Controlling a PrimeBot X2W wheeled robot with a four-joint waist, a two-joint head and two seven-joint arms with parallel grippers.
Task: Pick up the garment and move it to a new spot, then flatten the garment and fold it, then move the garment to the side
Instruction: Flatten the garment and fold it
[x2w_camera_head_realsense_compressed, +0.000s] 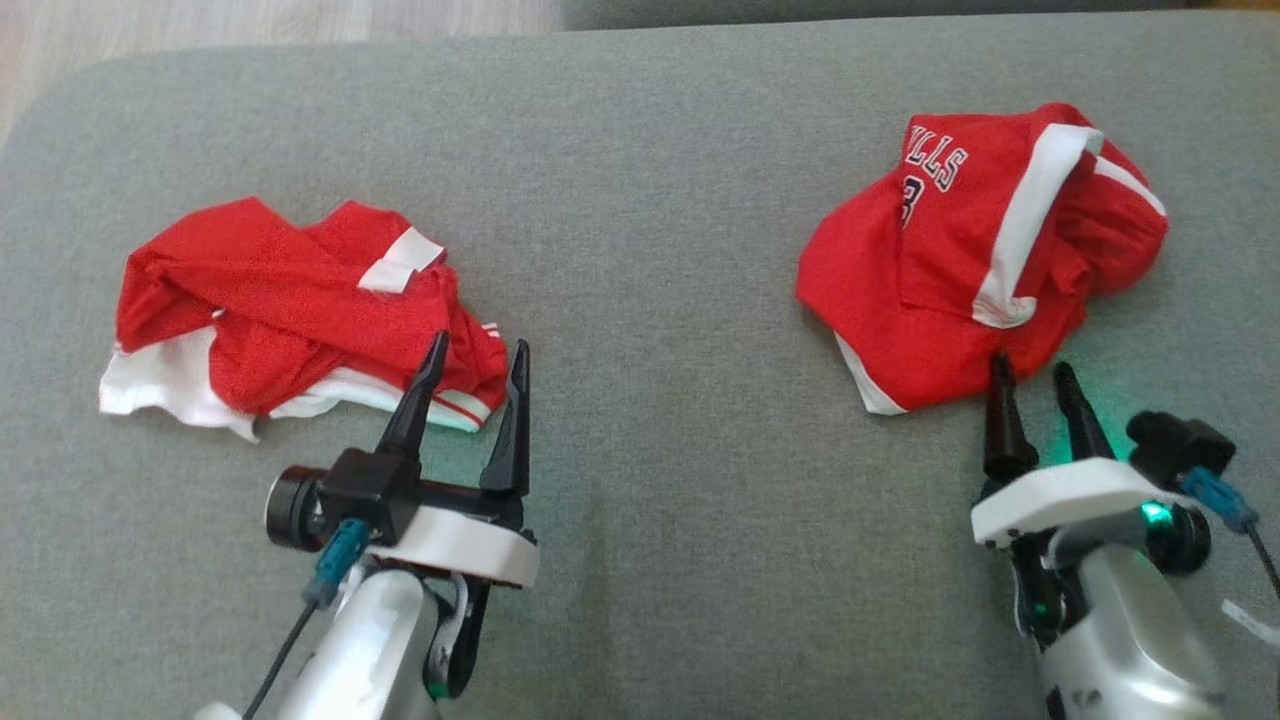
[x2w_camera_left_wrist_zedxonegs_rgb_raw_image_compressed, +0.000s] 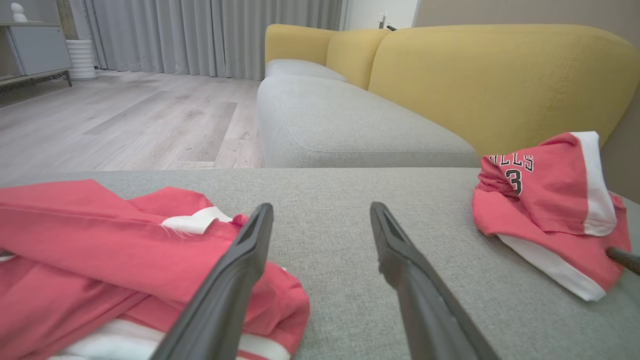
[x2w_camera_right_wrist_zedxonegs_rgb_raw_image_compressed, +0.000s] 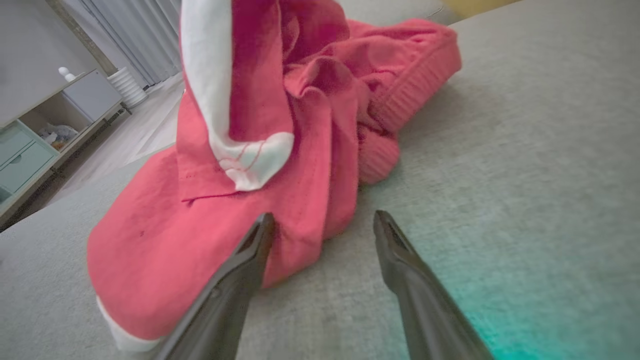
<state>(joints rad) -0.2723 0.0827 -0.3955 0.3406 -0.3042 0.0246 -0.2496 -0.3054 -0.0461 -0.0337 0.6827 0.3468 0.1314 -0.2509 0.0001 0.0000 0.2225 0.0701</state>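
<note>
My hands are both spread and empty, left hand (x2w_camera_head_realsense_compressed: 479, 345) at the near edge of the crumpled red-and-white garment (x2w_camera_head_realsense_compressed: 280, 300), right hand (x2w_camera_head_realsense_compressed: 1030, 365) at the near edge of the red jersey (x2w_camera_head_realsense_compressed: 950, 290), both heaps on the grey woven cushion (x2w_camera_head_realsense_compressed: 640, 180). The thin fabric lies in loose layered folds, so I reckon a pinch may catch one layer and drag the heap.
</note>
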